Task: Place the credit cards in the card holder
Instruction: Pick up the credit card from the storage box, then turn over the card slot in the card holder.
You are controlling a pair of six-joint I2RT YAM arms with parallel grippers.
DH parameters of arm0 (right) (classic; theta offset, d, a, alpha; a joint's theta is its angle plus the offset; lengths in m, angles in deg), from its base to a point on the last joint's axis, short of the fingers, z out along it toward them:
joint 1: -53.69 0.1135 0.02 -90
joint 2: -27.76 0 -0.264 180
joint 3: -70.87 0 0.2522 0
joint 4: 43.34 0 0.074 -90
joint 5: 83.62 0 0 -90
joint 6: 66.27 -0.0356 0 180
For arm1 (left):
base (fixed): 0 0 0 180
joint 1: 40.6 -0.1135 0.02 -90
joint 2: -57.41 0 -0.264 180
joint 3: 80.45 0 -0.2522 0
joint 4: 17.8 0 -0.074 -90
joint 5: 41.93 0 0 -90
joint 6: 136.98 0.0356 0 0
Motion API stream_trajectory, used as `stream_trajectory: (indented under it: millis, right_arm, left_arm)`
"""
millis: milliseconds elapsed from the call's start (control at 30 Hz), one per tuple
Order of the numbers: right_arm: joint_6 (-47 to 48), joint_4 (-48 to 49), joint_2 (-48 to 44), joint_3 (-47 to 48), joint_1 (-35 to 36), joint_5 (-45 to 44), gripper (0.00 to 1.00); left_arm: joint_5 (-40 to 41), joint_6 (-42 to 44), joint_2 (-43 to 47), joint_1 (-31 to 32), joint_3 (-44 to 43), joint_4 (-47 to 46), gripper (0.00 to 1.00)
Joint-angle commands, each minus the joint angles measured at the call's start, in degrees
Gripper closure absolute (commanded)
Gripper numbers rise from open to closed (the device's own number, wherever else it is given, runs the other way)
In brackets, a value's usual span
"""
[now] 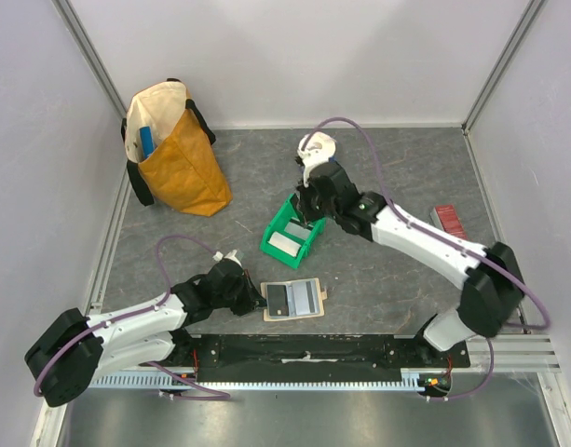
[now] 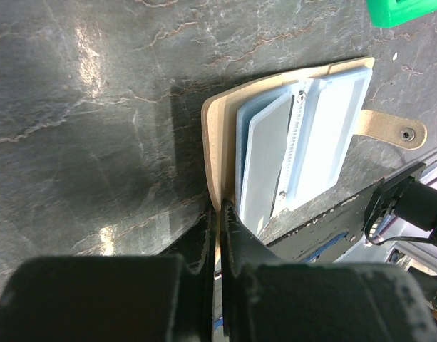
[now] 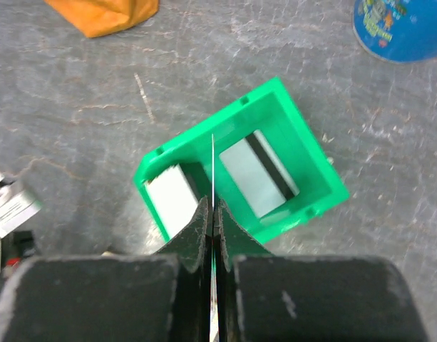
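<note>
My right claw (image 3: 213,208) is closed on one card (image 3: 213,160), which stands on its thin edge between the fingers, just above the green bin (image 3: 304,153). In the bin I see two more lying flat: a striped card (image 3: 259,173) and what seems to be a white card (image 3: 172,197). The holder (image 1: 294,300) lies open on the surface (image 1: 360,289), well apart from this claw, toward the near edge and a little to the left in the top view. Its long axis runs left to right there. My left claw (image 2: 219,214) is closed too, and it seems to pinch the tan edge of the holder at its left end. So the left arm is much nearer to the holder, but the card is in the right one. I judge that the coming move must bring the card toward me and turn it flat, so that it can slide into a clear pocket (image 2: 325,135).
</note>
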Motion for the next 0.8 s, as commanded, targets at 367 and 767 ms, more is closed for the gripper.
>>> stream_trajectory:
  millis: [367, 767]
  right_arm:
    - [-37.7, 18.6, -17.9, -28.7, 26.7, -27.9, 1.00]
    - [-44.3, 19.5, -4.8, -22.7, 38.0, -41.9, 1.00]
  left_arm:
    - [-1.4, 2.2, 0.3, 0.0, -2.8, -0.6, 0.98]
    - [-2.7, 1.4, 2.3, -0.1, -2.3, -1.4, 0.98]
